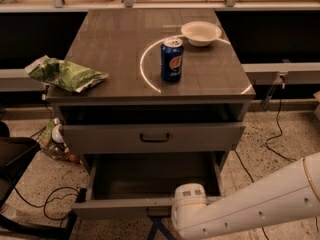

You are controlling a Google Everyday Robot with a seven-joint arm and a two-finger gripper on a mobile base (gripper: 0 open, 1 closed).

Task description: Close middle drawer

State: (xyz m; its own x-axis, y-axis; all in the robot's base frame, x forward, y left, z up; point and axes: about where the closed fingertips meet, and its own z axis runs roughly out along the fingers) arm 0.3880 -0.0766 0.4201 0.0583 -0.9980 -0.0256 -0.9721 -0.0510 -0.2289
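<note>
Middle drawer (150, 176) sat pulled open at 6 o'clock, below one shut upper drawer (150, 136). Gripper (159, 228) hung under its front edge; grip state couldn't be told. Tabletop (115, 39) carried one can (172, 59), one bowl (200, 33) at the can's 1 o'clock, and one bag (65, 73) at 9.

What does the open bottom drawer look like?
The middle drawer is a wide grey tray, pulled out below the upper drawer. Its floor is bare, with nothing inside. Its front edge faces the camera, and the robot's white arm crosses it there. The gripper sits low, just under that front edge.
</note>
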